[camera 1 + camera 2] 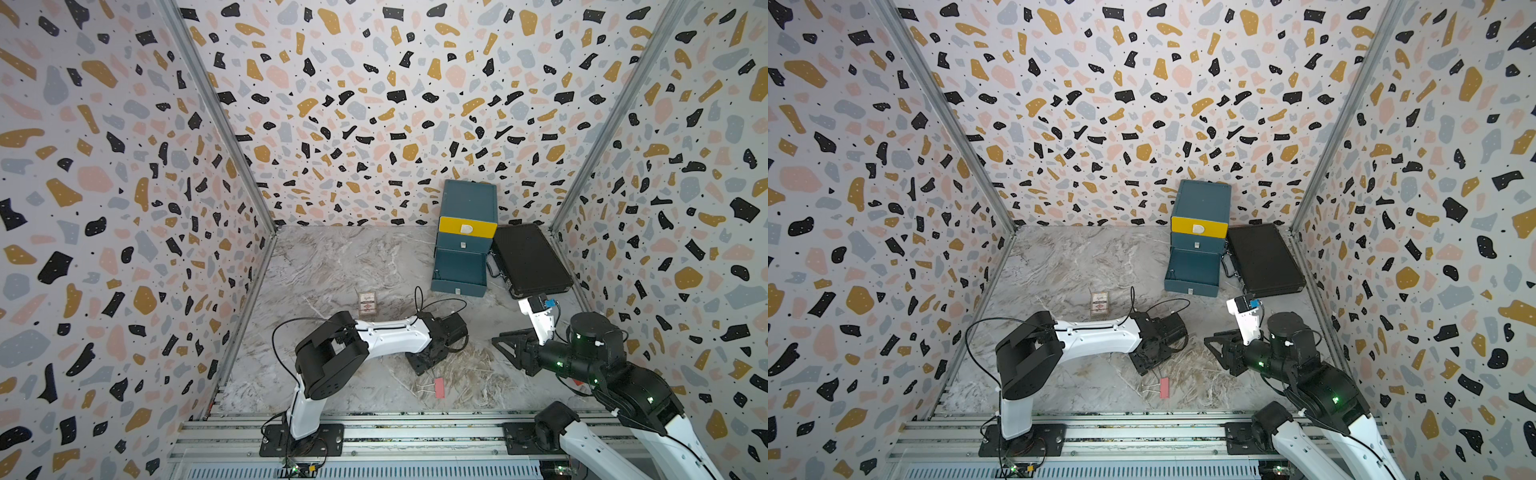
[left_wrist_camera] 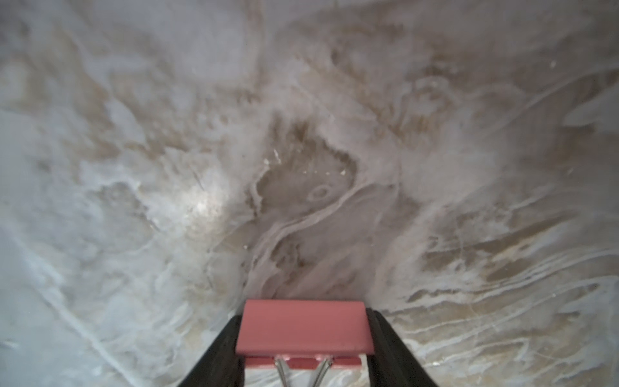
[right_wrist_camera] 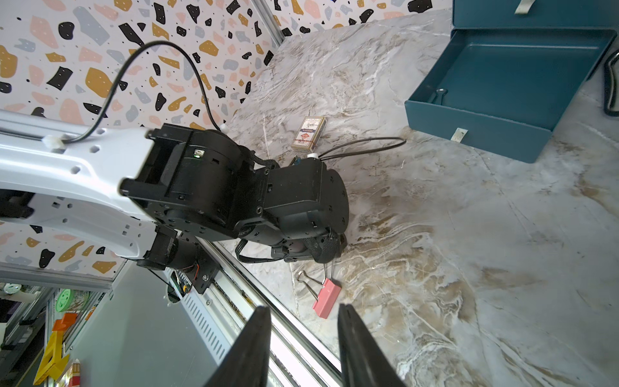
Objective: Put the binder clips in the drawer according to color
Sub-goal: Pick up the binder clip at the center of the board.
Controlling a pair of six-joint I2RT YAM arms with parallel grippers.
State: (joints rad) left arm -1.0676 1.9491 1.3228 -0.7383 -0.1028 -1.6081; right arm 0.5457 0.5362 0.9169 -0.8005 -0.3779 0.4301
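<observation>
Terrazzo-speckled walls (image 1: 374, 104) box in a marbled tabletop (image 1: 332, 270), and near its front rail (image 1: 374, 419) the left pincer (image 2: 304, 311) has its fingers (image 2: 222, 351) clamped on either end of a pink binder clip (image 2: 304, 330), while the right pincer (image 3: 304, 308) hangs parted and empty.

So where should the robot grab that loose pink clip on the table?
Probably its pink body, from straight above, pinching its two short ends. It lies flat, and its thin wire handles splay from one long side, too slight to pinch. The left gripper holds a second clip that way.
</observation>
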